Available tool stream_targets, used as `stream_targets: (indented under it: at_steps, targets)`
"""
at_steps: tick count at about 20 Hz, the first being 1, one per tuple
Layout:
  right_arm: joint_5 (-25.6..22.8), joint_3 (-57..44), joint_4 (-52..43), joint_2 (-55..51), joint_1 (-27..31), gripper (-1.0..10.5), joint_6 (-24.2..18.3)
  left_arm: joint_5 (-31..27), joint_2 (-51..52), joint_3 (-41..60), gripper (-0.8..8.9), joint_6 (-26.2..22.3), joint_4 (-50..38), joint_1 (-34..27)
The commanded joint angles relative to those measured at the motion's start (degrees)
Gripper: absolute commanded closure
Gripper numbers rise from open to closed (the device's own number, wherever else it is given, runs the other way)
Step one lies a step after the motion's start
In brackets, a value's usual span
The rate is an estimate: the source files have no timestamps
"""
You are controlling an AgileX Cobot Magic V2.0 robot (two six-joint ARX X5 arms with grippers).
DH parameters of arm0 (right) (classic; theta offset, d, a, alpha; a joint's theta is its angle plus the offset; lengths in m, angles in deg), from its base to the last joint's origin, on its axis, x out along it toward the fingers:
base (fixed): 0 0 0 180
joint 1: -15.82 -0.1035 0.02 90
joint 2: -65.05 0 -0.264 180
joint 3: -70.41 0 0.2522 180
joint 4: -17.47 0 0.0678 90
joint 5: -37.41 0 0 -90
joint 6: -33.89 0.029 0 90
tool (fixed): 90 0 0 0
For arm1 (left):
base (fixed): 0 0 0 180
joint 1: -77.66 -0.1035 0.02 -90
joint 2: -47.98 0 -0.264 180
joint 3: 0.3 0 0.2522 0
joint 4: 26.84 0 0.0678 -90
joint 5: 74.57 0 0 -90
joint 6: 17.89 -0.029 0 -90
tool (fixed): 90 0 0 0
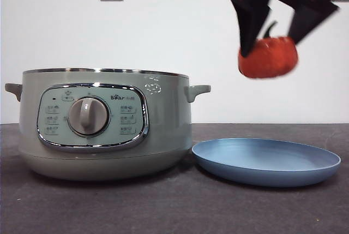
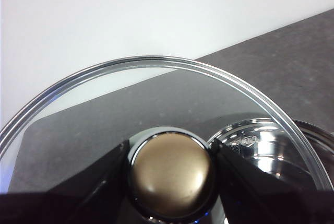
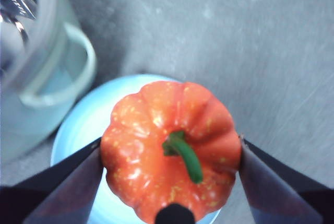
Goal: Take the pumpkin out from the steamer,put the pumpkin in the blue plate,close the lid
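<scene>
Second step in hand: transfer of the pumpkin [image 1: 268, 57] to the blue plate [image 1: 266, 160]. Nearest on the desk [image 1: 174, 207] stand the open steamer [image 1: 103, 125] and, just beside it, the plate. Above the plate the right gripper [image 1: 272, 33] hangs, wrist up and fingers [image 1: 252, 24] pointing down, closed on the pumpkin's flanks (stem upward). Next move, by judgement: lower over the plate's middle, then release. The left gripper [image 2: 171, 174] clamps the knob of the glass lid [image 2: 156, 72], held aloft.

Left gripper [image 2: 171, 182] clamped on knob [image 2: 170, 173] of lid [image 2: 156, 63], held above dark table [image 2: 292, 57]; steamer [image 2: 271, 148] rim visible thru glass, beside knob.
</scene>
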Motion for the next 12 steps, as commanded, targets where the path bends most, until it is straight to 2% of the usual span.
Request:
stream_targets:
  at_steps: [1, 3, 5, 6, 9, 12]
  targets:
    - [1.27, -7.21, -5.49, -1.75, -0.02, 9.5, 0.96, 1.01, -0.04, -0.74, 8.22, -0.63, -2.91, -0.02]
    - [5.62, -9.73, -7.48, -0.92, 1.09, 9.5, 0.98, 2.25, -0.74, -0.74, 8.22, -0.44, -2.82, -0.02]
    - [6.34, -10.43, -9.22, 1.42, 1.79, 9.3, 0.92, 2.51, -1.7, -0.74, 8.22, -0.42, -3.02, -0.02]
    - [6.62, -10.43, -10.05, 2.8, 2.01, 9.0, 0.72, 2.78, -1.9, -0.74, 8.22, -0.42, -2.93, -0.02]
    - [11.76, -10.43, -12.55, 7.15, 4.39, 8.2, 0.48, 5.05, -2.71, -0.74, 8.21, 0.48, -3.04, -0.02]
    - [12.26, -10.43, -13.66, 11.72, 6.25, 8.1, 0.48, 5.29, -3.13, -0.74, 8.22, 0.63, -3.1, -0.02]
